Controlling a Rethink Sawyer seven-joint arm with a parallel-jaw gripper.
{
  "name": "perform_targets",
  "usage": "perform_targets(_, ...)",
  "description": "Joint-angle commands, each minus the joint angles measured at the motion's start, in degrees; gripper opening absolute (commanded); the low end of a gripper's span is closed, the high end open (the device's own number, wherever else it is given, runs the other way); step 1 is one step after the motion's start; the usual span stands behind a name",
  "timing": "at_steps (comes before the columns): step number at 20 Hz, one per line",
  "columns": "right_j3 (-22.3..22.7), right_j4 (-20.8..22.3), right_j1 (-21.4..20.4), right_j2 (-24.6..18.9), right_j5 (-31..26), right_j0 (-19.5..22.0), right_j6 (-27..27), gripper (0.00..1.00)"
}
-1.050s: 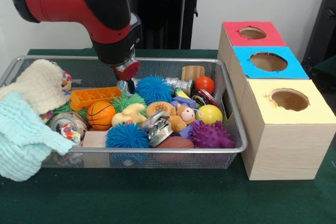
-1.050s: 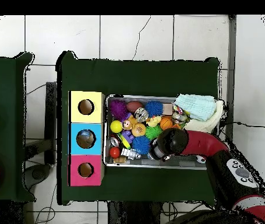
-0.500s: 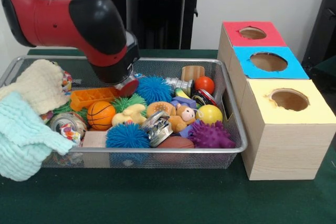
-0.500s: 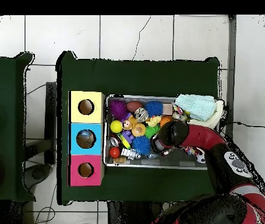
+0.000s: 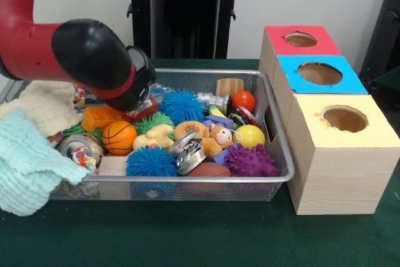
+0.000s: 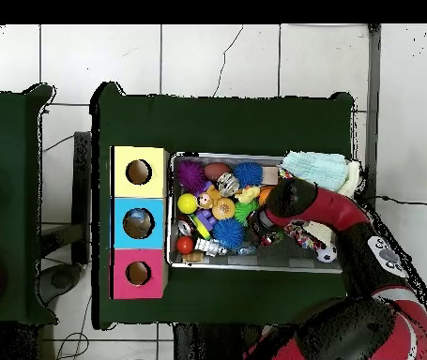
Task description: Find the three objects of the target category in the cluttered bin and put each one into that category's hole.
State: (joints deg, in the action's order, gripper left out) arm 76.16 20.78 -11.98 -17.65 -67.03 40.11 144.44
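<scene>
A robot lab, this: red arm point(image 5: 69, 54) over a green tabletop point(image 5: 187, 236), toy bin point(image 5: 275, 154), colour-topped hole boxes point(image 5: 337, 148), tiled floor point(image 6: 217, 56).

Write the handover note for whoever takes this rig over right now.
Gripper: low in the mesh bin, over the orange tray; open or shut cannot be told.
Bin is full: basketball, blue spiky ball, yellow ball, purple spiky ball, cloths at one end.
Red, blue and yellow holes show nothing inside.
Done: nothing visibly sorted. Left: find and drop all three targets.
</scene>
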Motion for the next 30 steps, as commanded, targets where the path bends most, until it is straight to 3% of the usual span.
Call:
perform_targets(1,-12.97,2.13,11.39,-1.73,-8.32,0.06,-15.04,1.0)
perform_targets(8,-23.56,3.01,16.31,-2.72,-19.6,0.05,-17.54,1.0)
perform_targets(14,-24.94,0.79,17.28,-3.92,-30.57,0.42,-15.85,1.0)
perform_targets(19,-28.59,-0.93,19.56,-5.46,-43.79,0.85,-15.21,1.0)
perform_targets(30,-31.68,1.28,21.68,-7.36,-46.09,1.44,-18.57,1.0)
